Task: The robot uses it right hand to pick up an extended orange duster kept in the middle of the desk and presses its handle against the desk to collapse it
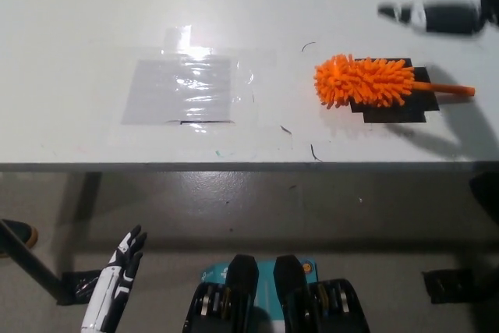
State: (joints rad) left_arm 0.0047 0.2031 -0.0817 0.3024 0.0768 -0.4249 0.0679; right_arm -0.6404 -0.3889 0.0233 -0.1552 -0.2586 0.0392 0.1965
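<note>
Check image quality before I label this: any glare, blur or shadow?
Head view: glare on the clear film; the right hand is motion-blurred at top right; a soft shadow falls beside the duster, which is sharp.

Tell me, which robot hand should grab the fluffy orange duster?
The right hand. It hangs over the desk near the orange duster, up at the picture's right. The left hand rests low, below the desk's front edge and far off.
</note>
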